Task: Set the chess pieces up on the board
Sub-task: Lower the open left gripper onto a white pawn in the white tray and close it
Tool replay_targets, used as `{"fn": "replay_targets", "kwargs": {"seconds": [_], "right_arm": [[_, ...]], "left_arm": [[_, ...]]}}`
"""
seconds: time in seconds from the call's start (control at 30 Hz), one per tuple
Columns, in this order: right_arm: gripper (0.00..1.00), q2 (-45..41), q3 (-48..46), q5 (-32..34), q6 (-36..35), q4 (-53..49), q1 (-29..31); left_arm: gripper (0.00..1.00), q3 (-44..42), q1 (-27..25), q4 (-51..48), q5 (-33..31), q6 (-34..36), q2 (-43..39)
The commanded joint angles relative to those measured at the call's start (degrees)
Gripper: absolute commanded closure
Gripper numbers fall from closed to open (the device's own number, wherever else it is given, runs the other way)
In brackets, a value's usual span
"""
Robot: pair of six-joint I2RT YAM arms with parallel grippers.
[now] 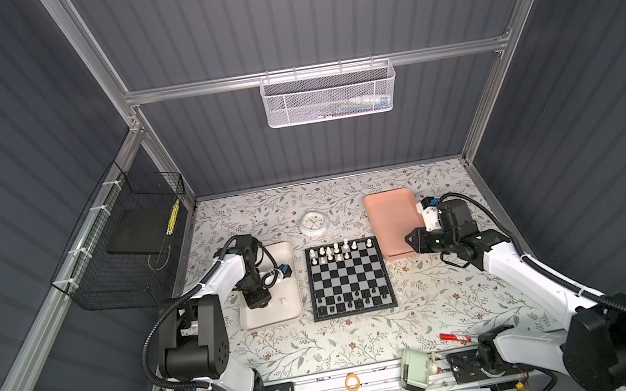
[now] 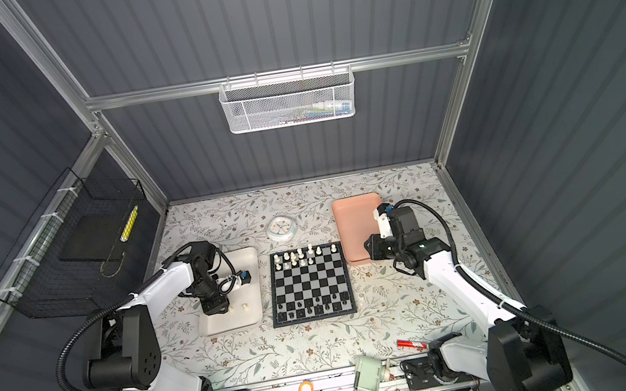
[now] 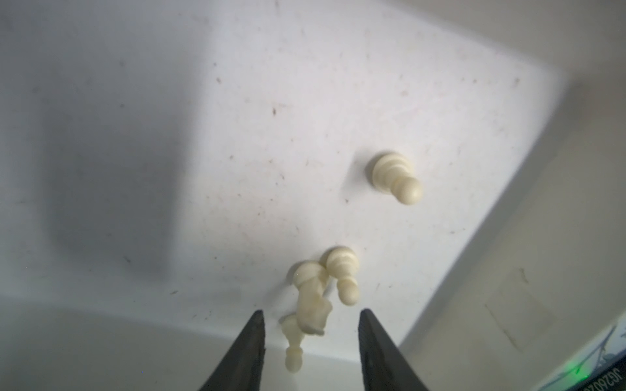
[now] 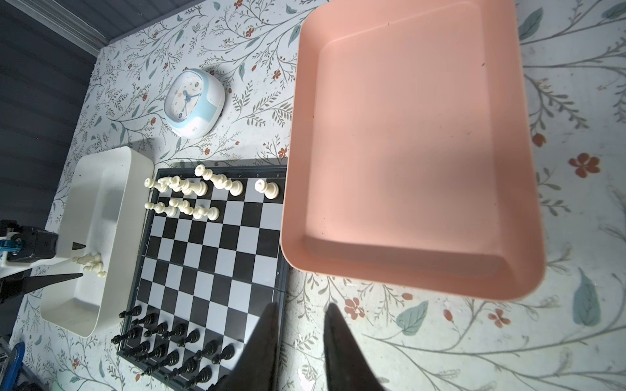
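— Board (image 1: 350, 279) placement is asked for first.
— It is laid flat on the floral bench (image 1: 325, 342), midway between the two arms. Cream-white chess pieces (image 1: 336, 250) are crowded on its two far rows, mostly toward its far left corner. Black chess pieces (image 1: 354, 299) are lined up on its two near rows.
— And what is seen left of the board?
— A white tray (image 1: 274, 315) is set just beside the board's left edge. A few more cream chessmen are seen in it: a lone pawn (image 3: 396, 177) is set apart, and a cluster of three (image 3: 311, 294), one of them horse-headed, is stood close together.
— How is the left hand held?
— The left hand (image 3: 310, 313) is lowered into that tray with its fingers spread. The cluster is straddled, yet no contact with either finger can be made out.
— And the right hand?
— The right hand (image 4: 301, 306) is hung just right of the board, by the near corner of a pink tray (image 4: 406, 135) that is placed along the board's right side. Its fingers are parted by a narrow gap, and nothing is pinched between them.
— Is anything noted beyond the board?
— A small blue-and-white clock (image 1: 314, 222) is laid face up just behind its far edge.
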Motion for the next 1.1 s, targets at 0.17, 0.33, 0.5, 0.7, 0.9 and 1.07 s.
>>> {"fn": "replay_targets", "kwargs": {"seconds": [0.17,0.33,0.5,0.7,0.9,1.07], "right_arm": [[0.73,0.2,0.9,0.8,0.2,-0.8,0.5],[0.73,0.2,0.9,1.0,0.3,-0.8,0.6],[0.73,0.5,0.9,0.9,0.4,-0.7,0.7],[0.73,1.0,1.1,0.9,0.5,-0.4,0.9],[0.73,1.3,1.0,0.9,0.5,-0.3,1.1],[0.73,1.3,0.7,1.0,0.6,-0.2,1.1]], "left_arm": [[0.57,-0.6,0.1,-1.2,0.5,9.3,-0.3],[0.61,-0.7,0.1,-1.0,0.7,9.6,-0.3],[0.64,-1.0,0.1,-1.3,0.7,9.7,-0.4],[0.66,-1.0,0.1,-1.6,0.8,9.7,-0.6],[0.7,-1.0,0.1,-2.0,0.9,9.5,-0.6],[0.71,-1.3,0.1,-2.2,1.0,9.4,-0.7]]}}
